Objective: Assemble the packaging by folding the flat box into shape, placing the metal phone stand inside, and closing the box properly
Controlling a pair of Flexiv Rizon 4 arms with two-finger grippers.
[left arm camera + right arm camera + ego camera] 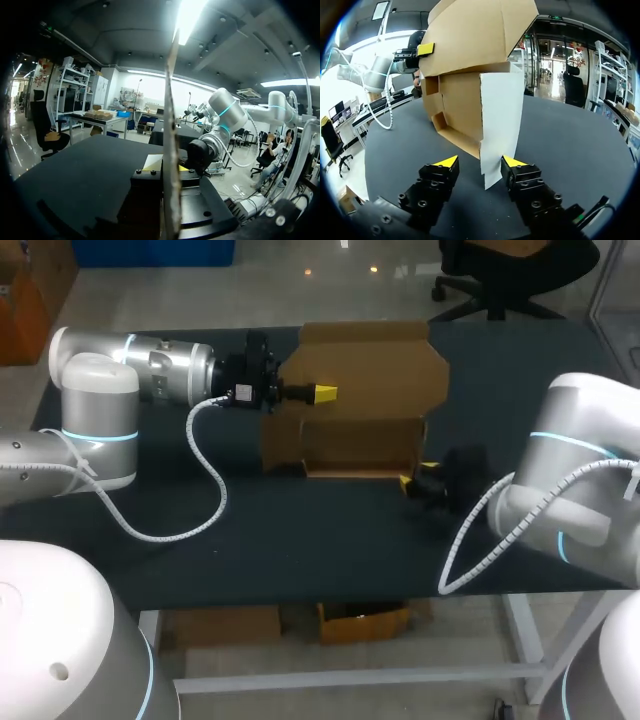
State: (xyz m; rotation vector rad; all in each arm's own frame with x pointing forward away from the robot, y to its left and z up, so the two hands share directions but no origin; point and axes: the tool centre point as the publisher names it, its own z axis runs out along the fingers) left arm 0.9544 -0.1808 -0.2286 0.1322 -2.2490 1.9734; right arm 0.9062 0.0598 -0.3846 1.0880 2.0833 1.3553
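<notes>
Half-folded cardboard box toward 12 o'clock on the dark worktop, flaps raised. Left claw in from 9 o'clock, pinching an upright brown panel of the box from both sides, the panel edge-on between the yellow tips. Right claw at the box's 5 o'clock corner, half open, with a white-faced flap standing between the fingers, nearer one of them, not gripped.
</notes>
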